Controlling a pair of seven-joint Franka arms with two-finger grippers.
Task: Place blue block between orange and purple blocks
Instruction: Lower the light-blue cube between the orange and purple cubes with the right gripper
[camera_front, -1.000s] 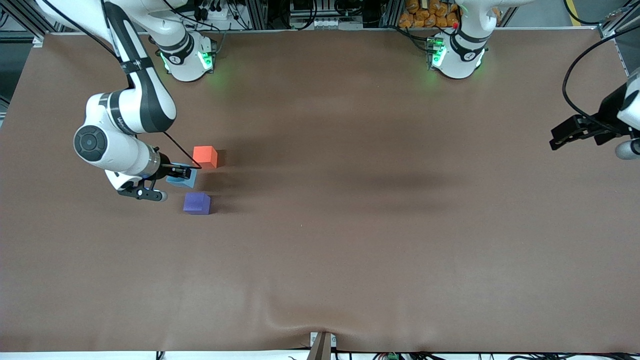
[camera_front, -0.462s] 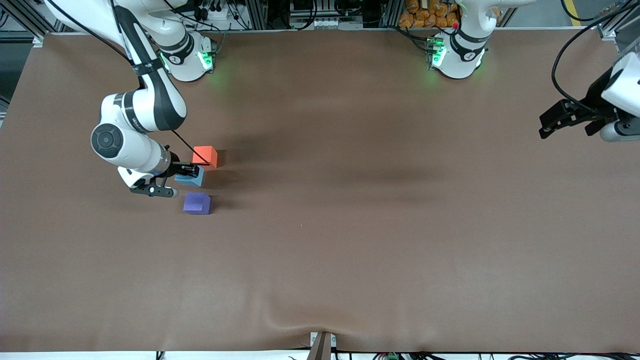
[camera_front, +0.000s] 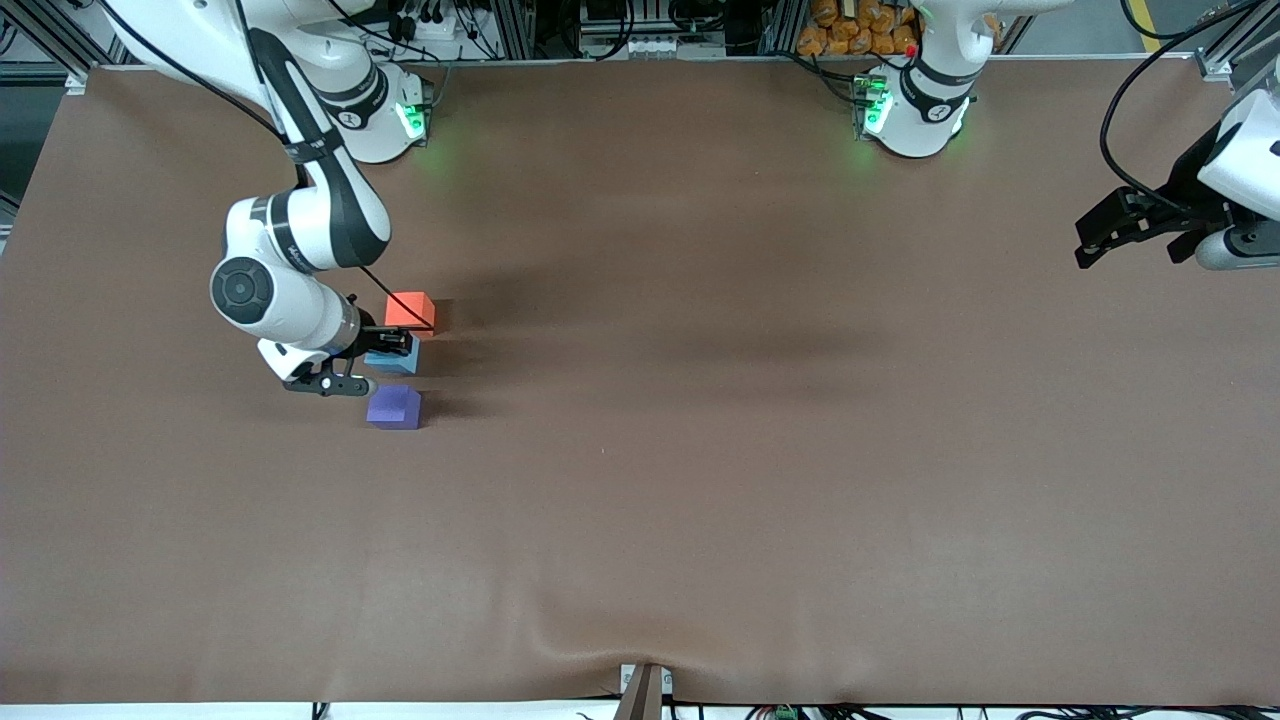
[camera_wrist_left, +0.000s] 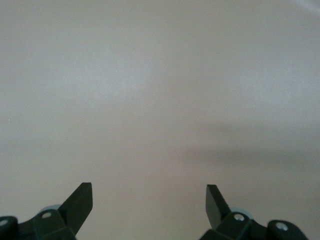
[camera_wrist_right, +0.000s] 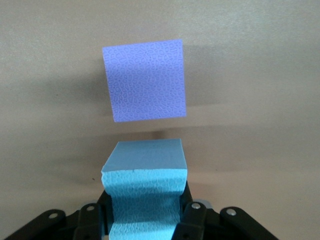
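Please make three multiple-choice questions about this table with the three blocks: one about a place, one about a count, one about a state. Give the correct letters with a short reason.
1. Where is the blue block?
A. between the orange block and the purple block
B. beside the left arm's base
C. on top of the purple block

2. How many blocks are there?
A. two
B. three
C. five

3. What is the state of the right gripper?
A. open over bare table
B. shut on the blue block
C. shut on the orange block

Answers:
1 A: the front view shows it in the gap between them.
2 B: one orange, one blue, one purple.
3 B: the right wrist view shows the jaws pressing the blue block's sides.
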